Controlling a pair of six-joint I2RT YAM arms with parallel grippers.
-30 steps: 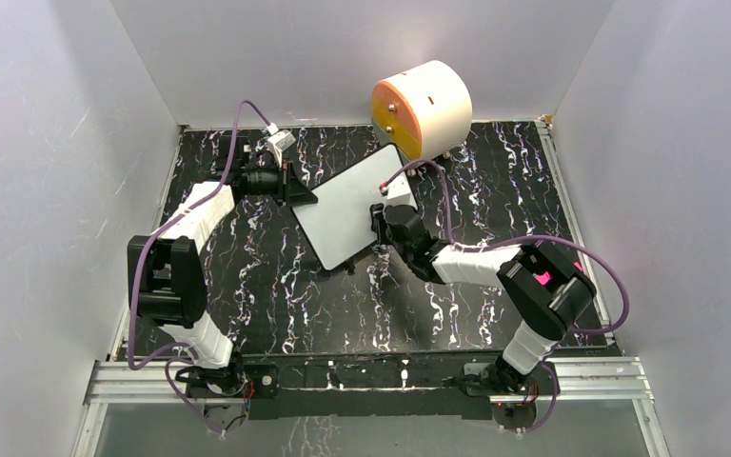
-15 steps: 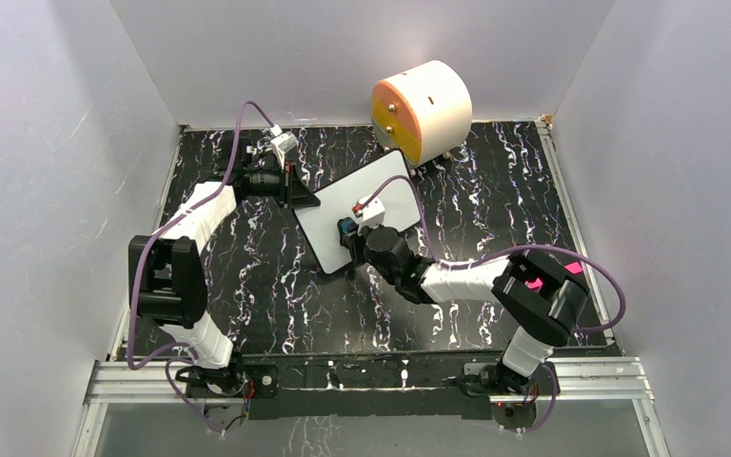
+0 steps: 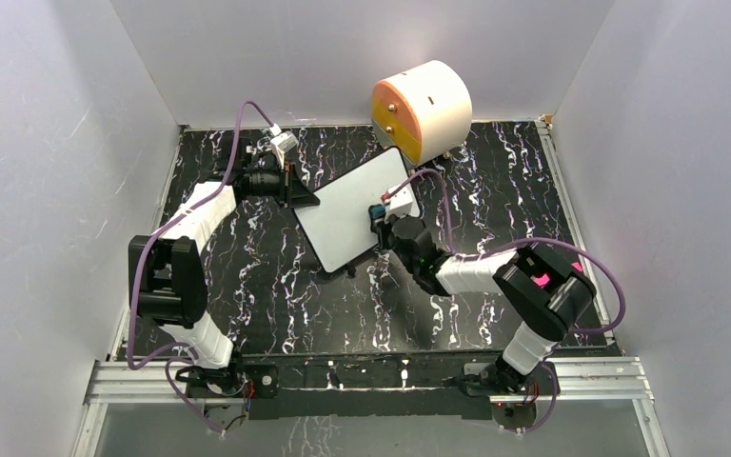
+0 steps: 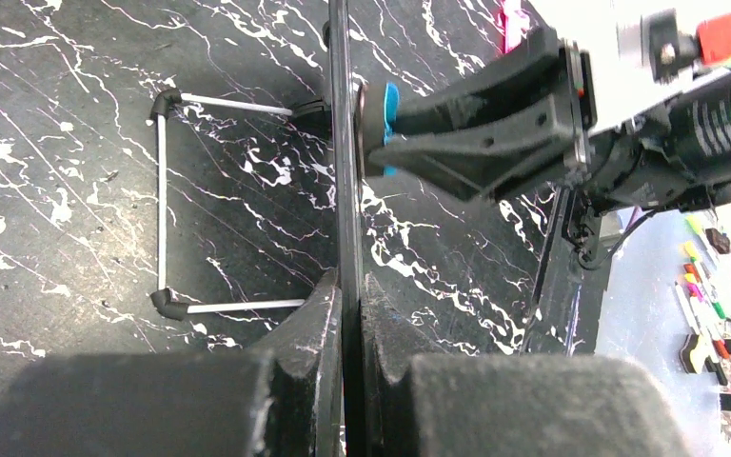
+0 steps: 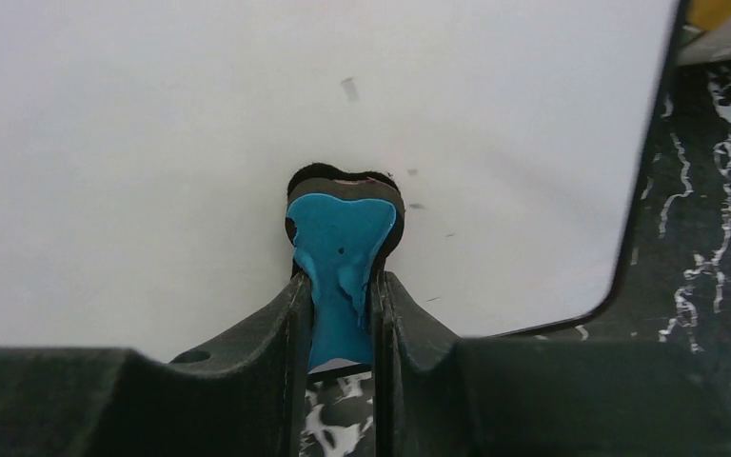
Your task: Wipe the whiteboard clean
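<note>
Left gripper (image 4: pixel 345 290) is clamping one whiteboard (image 3: pixel 347 214) by its edge; right gripper (image 5: pixel 340 286) is pressing one clamped blue eraser (image 5: pixel 343 228) against it.

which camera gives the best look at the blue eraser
The right wrist view: the blue eraser sits centred, clamped in the right gripper, its head against the whiteboard. The left wrist view shows only a blue sliver beside the board's edge; the top external view shows a tiny teal speck.

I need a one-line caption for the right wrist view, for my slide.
Right claw holds a blue eraser against the nearly clean whiteboard.
</note>
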